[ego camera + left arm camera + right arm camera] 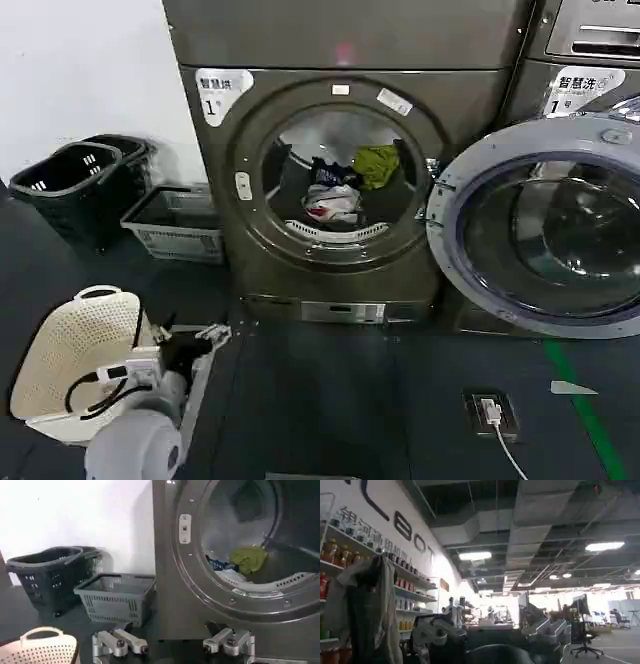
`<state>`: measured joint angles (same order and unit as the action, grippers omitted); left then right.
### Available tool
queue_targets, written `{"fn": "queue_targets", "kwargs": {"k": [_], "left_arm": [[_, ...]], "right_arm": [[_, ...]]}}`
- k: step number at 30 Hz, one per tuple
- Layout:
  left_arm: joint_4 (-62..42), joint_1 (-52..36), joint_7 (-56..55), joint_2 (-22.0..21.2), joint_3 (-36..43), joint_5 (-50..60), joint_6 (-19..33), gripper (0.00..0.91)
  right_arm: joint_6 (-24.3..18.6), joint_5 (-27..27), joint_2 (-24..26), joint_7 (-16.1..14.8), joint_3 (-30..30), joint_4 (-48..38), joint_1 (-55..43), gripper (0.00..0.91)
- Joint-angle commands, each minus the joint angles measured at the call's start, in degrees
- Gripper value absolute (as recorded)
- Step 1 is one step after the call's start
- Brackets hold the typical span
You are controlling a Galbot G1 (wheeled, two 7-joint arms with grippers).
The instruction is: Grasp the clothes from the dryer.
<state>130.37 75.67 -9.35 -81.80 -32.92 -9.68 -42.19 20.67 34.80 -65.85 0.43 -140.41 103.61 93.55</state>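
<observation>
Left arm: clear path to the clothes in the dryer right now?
Probably yes. The dryer door is swung open to the right, and the clothes lie exposed in the drum. The left gripper, open, sits low, short of the porthole, with nothing between; it must rise and reach in.

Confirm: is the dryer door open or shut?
Open. The dryer door is swung aside, and the clothes lie exposed in the drum.

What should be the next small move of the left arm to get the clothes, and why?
Probably carry the left gripper up and forward toward the open porthole of the dryer. Its fingers are spread and empty, low by the cream basket, well short of the drum, while the clothes lie heaped inside with the door swung open.
</observation>
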Motion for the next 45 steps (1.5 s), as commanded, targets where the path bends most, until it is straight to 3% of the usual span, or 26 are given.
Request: {"fn": "queue_targets", "kwargs": {"k": [1,14,45], "left_arm": [[0.1,0.1,-0.1,0.0,0.1,-0.3,-2.8,0.907],[0.4,0.7,0.4,0.0,0.4,0.3,-2.8,0.907],[-0.1,0.3,-0.5,0.1,1.2,-0.7,-2.8,0.907]], "right_arm": [[-7.2,0.8,-0.5,0.6,1.9,-0.7,0.1,0.907],[-6.4,0.8,-0.7,2.5,2.1,-1.6,0.1,0.907],[-6.6,0.8,-0.9,3.0,2.5,-2.0,-0.2,0.907]]}}
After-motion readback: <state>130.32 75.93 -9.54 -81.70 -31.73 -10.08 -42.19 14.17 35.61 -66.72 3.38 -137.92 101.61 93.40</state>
